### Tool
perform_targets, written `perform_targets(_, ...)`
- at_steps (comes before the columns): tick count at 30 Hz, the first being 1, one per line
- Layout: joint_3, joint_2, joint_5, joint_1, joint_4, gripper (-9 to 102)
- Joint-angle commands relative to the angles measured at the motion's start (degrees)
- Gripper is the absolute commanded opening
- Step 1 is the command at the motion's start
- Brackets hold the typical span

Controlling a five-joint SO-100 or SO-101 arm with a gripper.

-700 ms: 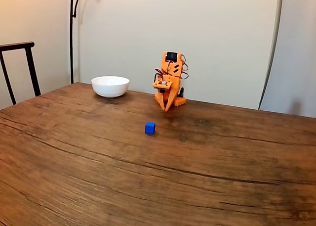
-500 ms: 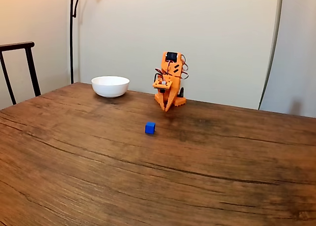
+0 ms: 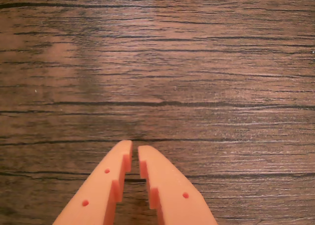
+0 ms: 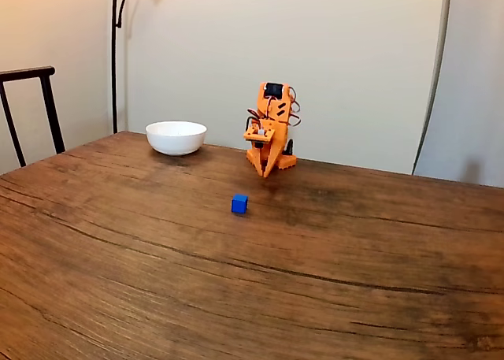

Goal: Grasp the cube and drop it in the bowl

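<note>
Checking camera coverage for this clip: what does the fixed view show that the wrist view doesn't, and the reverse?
Fixed view: the blue cube lying on the table apart from the arm, the white bowl toward the far left, a chair and the wall. Wrist view: a close look at the gripper, its tips almost together with nothing between them. Both show the gripper and the wooden table.

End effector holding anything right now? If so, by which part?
Nothing held. End effector is shut and empty; the cube sits free on the table.
</note>
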Motion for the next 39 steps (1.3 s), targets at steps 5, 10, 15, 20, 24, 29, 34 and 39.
perform_targets(5, -0.3, -0.5, 0.3, 0.2, 3.6, 0)
perform_targets(10, -0.3, -0.5, 0.3, 0.2, 3.6, 0)
perform_targets(15, -0.3, -0.5, 0.3, 0.2, 3.6, 0)
perform_targets(20, -0.3, -0.5, 0.3, 0.2, 3.6, 0)
perform_targets(24, -0.3, -0.5, 0.3, 0.2, 3.6, 0)
perform_targets(29, -0.3, -0.5, 0.3, 0.4, 3.6, 1)
perform_targets(34, -0.3, -0.5, -0.4, 0.4, 3.3, 1)
perform_targets(39, -0.3, -0.5, 0.2, -0.4, 3.6, 0)
